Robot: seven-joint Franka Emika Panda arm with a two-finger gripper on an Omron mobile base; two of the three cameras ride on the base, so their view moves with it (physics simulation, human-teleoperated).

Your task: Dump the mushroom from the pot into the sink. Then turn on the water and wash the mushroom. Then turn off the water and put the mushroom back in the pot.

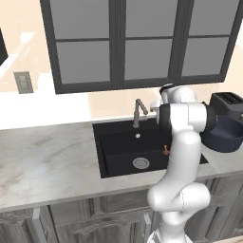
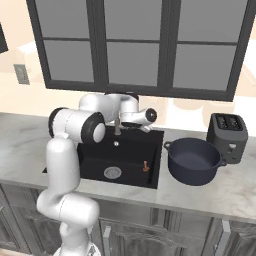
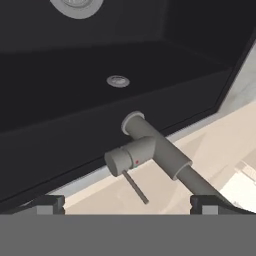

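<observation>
The mushroom (image 1: pixel 166 151) (image 2: pixel 146 166), reddish-brown on a pale stem, lies on the floor of the black sink (image 1: pixel 118 142) (image 2: pixel 95 160) (image 3: pixel 75 60), near its right wall. The dark navy pot (image 2: pixel 194 160) (image 1: pixel 225 137) stands upright on the counter right of the sink, and nothing shows inside it. My gripper (image 2: pixel 146 126) (image 3: pixel 126 202) hovers over the back of the sink at the grey faucet (image 1: pixel 139 111) (image 3: pixel 150 150). It is open, its fingertips (image 3: pixel 47 202) spread wide. The faucet's thin lever (image 3: pixel 135 186) lies just ahead, between them and untouched. No water is running.
A black toaster (image 2: pixel 227 131) (image 1: pixel 228 99) stands behind the pot at the right. The steel drain (image 1: pixel 141 163) (image 2: pixel 112 173) sits mid-basin. Marble counter (image 1: pixel 47 161) stretches left of the sink. A dark-framed window (image 2: pixel 135 45) rises behind the faucet.
</observation>
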